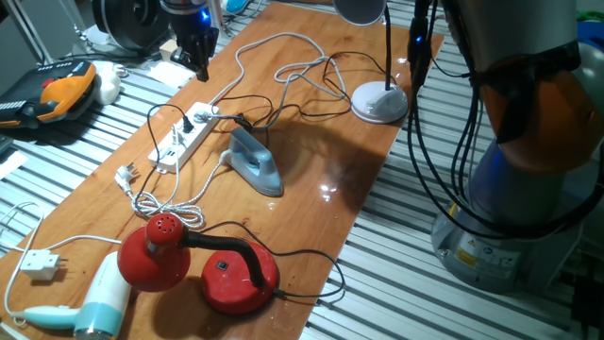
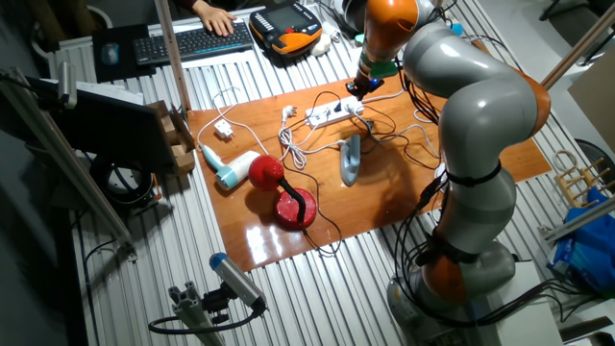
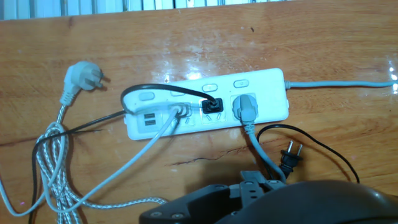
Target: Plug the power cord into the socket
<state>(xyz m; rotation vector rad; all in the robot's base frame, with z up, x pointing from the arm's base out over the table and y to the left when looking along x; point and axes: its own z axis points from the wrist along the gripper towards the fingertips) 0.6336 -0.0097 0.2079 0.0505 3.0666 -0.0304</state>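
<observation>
Black plug [image 3: 212,105]: sitting seated in power strip [image 3: 264,81], cord [image 3: 163,90] looping over it.
Gripper [image 1: 198,59]: hovering above, apparently holding nothing; fingers fully shut.

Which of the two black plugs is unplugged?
The two-pin black plug, lying on the table below the strip's right end. The square black plug sits in the strip's middle outlet.

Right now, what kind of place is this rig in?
Likely a robotics lab bench: a wooden board on a slatted aluminium table, a teach pendant beside a keyboard, and camera gear on a stand.
</observation>
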